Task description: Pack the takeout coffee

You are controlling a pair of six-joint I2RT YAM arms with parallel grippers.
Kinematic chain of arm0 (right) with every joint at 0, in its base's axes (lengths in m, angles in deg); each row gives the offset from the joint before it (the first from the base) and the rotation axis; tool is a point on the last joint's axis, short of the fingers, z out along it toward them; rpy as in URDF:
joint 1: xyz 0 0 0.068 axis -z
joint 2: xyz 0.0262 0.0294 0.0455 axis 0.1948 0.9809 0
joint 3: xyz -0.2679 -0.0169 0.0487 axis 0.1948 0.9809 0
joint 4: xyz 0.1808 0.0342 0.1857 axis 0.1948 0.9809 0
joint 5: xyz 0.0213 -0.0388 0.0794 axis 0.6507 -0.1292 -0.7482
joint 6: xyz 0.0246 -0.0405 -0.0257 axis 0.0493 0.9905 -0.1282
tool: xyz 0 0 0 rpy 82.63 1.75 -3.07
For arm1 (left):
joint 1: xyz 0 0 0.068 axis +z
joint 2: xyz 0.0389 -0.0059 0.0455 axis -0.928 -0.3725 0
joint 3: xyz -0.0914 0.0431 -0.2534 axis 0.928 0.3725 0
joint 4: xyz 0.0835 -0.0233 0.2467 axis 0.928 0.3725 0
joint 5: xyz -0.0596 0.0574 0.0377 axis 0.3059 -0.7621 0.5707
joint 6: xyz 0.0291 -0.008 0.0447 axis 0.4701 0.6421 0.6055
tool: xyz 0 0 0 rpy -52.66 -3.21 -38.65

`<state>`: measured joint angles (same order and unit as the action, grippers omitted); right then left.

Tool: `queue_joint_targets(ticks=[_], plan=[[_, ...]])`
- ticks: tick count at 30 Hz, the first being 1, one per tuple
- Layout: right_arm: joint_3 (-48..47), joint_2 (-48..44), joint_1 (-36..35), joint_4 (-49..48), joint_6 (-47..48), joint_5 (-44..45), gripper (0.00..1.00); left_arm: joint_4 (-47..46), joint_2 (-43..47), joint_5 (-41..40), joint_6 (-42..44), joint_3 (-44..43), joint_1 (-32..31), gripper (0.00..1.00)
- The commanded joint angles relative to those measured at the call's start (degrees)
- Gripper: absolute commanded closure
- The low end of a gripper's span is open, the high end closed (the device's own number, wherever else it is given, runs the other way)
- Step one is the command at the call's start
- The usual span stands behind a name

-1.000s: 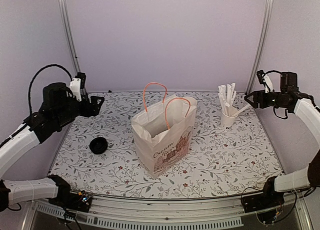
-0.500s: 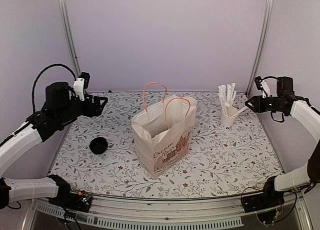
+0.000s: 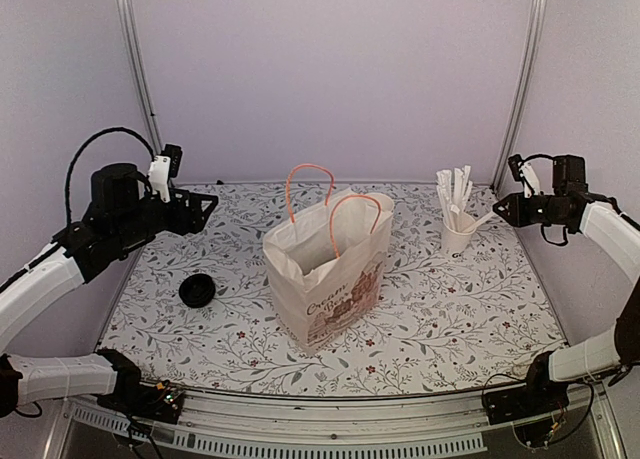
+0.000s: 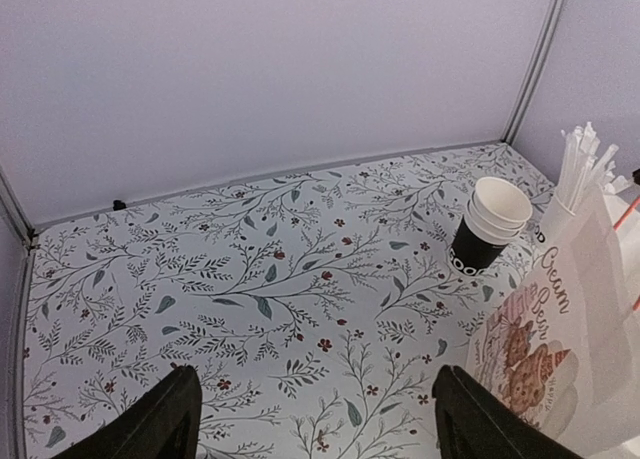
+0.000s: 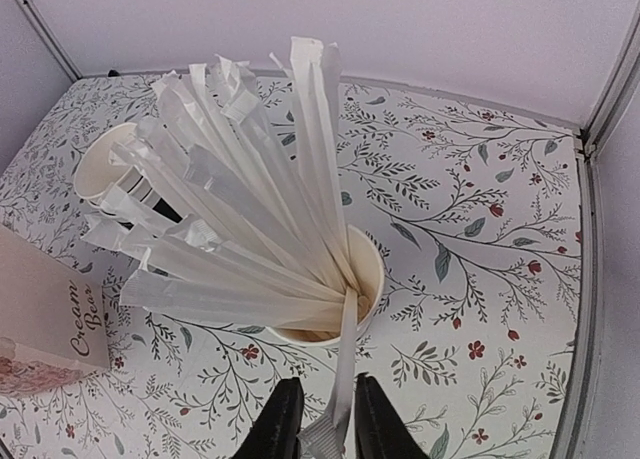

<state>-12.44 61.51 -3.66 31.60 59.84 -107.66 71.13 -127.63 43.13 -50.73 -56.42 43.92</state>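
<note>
The takeout coffee is out of view in every frame. A white paper bag (image 3: 330,269) with orange handles stands open mid-table. My left gripper (image 3: 203,207) hovers over the table's back left, open and holding nothing (image 4: 315,404). My right gripper (image 3: 502,207) is at the back right beside a white cup of wrapped sticks (image 3: 458,234). In the right wrist view its fingers (image 5: 285,419) pinch the crinkled end of one wrapped stick (image 5: 343,369) that leans out of that cup (image 5: 365,279).
A black round lid-like object (image 3: 197,290) lies on the table at the left. A stack of nested lidless cups (image 4: 490,229) stands behind the bag, next to the stick cup. Metal frame posts (image 3: 135,69) rise at the back corners.
The right gripper's jaws have come together on the wrapped stick, and it has moved down slightly. The left gripper has moved a little right.
</note>
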Motion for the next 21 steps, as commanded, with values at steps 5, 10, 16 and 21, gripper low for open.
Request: queue_joint_targets(ticks=[5, 10, 16, 21], plan=[[-0.3, -0.5, 0.2, -1.6, -0.3, 0.3, 0.86, -1.5, -0.1, 1.3, 0.5, -0.2, 0.7, 0.18], [-0.9, 0.4, 0.2, -1.4, -0.3, -0.6, 1.0, -1.5, -0.3, 1.5, 0.6, -0.3, 0.7, 0.19], [-1.9, -1.8, 0.2, -0.4, 0.2, -2.8, 1.0, -1.4, -0.5, 1.8, 0.6, -0.3, 0.7, 0.19], [-6.0, -4.1, 0.2, 3.7, 0.9, -3.1, 1.0, -1.4, -0.5, 1.9, 0.7, -0.3, 0.7, 0.19]])
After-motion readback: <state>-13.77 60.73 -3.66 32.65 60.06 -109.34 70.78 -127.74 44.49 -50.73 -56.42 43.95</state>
